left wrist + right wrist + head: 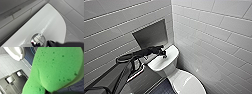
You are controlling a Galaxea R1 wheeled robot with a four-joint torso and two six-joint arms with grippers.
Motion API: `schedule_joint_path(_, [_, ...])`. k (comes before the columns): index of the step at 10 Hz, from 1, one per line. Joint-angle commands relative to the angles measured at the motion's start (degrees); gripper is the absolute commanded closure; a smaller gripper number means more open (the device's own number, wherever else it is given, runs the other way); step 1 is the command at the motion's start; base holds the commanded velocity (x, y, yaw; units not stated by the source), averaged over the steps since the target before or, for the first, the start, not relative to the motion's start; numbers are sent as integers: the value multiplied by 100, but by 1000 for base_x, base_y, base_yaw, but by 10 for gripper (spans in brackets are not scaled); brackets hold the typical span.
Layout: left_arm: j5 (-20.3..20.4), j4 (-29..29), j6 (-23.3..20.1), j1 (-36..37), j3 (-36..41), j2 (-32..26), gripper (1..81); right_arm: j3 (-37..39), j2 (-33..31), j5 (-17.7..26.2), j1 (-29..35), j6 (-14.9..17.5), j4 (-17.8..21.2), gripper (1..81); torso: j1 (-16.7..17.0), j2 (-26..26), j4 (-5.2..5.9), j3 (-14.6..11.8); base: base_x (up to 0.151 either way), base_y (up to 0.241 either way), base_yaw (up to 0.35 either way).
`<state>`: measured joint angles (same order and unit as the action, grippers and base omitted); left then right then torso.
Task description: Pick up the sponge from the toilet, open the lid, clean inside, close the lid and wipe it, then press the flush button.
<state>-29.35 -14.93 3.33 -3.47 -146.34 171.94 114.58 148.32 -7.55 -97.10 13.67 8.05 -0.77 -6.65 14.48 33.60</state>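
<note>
Green sponge (56, 68) was held clamped in the right gripper (50, 91); the left gripper (164, 54) was set at the toilet's (170, 67) flush button (38, 40), apparently for pressing, though its opening could not be told.

sponge (56, 69) bright green, pitted | toilet (167, 62) white, glossy; lid (189, 83) down | flush button (38, 39) chrome, round, on tank top (50, 22)

No legible text, label, brand, number on toilet (159, 64), flush button (38, 39), sponge (56, 69), wall tiles (214, 30).

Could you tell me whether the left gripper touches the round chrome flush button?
Cannot tell: the left wrist view puts the left gripper beside the round chrome flush button, any gap hidden.
</note>
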Motion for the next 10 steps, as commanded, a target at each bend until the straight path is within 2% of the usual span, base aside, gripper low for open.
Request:
schedule_joint_path(1, [-123, 175, 1, 861, -308, 175, 811, -191, -37, 561, -209, 14, -119, 811, 0, 0, 0, 225, 0, 0, 0])
schedule_joint_path(2, [-62, 184, 1, 861, -308, 192, 811, -200, -37, 561, -201, 22, -119, 811, 0, 0, 0, 241, 0, 0, 0])
schedule_joint_path(3, [17, 193, 1, 861, -308, 210, 811, -209, -37, 561, -201, 22, -163, 811, 0, 0, 0, 59, 0, 0, 0])
schedule_joint_path(6, [123, 184, 1, 852, -317, 228, 811, -244, -55, 552, -227, 13, -181, 811, -2, 5, 0, 124, 0, 0, 0])
schedule_joint_path(8, [483, 184, 1, 861, -317, 193, 811, -271, -55, 552, -210, 13, -181, 811, -2, 5, 0, 124, 0, 0, 0])
schedule_joint_path(10, [606, 393, 1, 861, -456, 183, 811, -271, -46, 552, -218, 13, -181, 811, -2, 5, 0, 124, 0, 0, 0])
